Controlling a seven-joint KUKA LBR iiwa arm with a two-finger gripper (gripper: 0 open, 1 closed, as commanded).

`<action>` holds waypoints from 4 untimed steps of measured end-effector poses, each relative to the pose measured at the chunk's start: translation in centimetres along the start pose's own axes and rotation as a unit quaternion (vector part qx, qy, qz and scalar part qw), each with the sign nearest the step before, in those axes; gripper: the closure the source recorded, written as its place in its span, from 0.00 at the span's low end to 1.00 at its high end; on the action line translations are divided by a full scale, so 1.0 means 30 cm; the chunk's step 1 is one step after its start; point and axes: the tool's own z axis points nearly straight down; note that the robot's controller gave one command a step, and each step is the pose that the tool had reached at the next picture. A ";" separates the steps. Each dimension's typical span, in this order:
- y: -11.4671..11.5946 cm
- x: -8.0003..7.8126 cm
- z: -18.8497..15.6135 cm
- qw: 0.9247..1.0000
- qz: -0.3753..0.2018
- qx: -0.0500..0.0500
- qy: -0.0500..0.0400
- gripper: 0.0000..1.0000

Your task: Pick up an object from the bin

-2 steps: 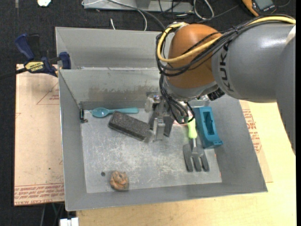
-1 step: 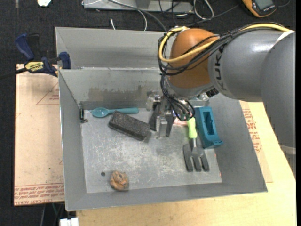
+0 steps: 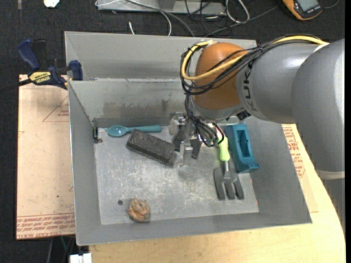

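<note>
My gripper hangs over the middle of the bin, its two metal fingers pointing down and standing open with nothing between them. Just to its left lies a dark grey rectangular block, slanted, its right end close to the left finger. A teal plastic spoon rests behind the block near the back wall. To the right of the gripper lies a grey fork-like tool with a green handle.
A blue rectangular plastic piece lies by the right wall, beside the green handle. A small brown lump sits near the front left. The arm with its orange cover and cables hangs over the back right of the bin.
</note>
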 end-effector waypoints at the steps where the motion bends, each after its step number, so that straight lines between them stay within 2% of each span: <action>1: -0.026 -0.068 0.046 1.000 0.017 0.000 -0.005 0.00; 2: -0.046 -0.084 0.085 1.000 -0.025 -0.001 -0.004 0.00; 3: -0.066 -0.092 0.082 0.999 0.038 -0.001 -0.006 1.00; 4: -0.066 -0.092 0.082 0.999 0.038 -0.001 -0.006 1.00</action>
